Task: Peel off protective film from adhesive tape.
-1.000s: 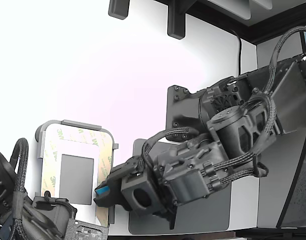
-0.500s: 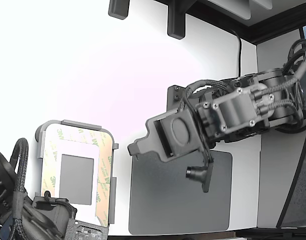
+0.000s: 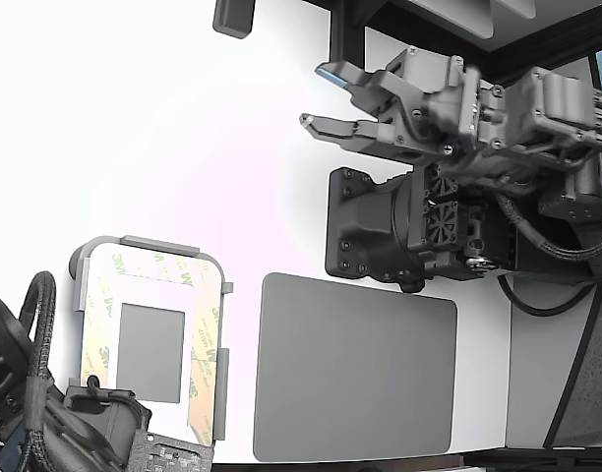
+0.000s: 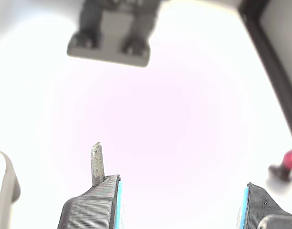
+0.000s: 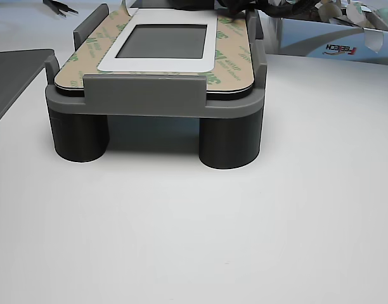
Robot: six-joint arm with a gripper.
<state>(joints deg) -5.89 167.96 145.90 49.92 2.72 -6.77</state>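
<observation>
The protective film is lying on the adhesive tape framing the white plate in the grey fixture. It is looking thin and tear-prone; you should be pinching a lifted corner. Your gripper is hovering well apart, jaws spread, holding nothing.

I see a white worktop. A grey fixture stands on its legs near one edge, carrying the plate. Beside it a dark grey mat lies flat. A black mount sits behind the mat, and a printed box rests farther back.
</observation>
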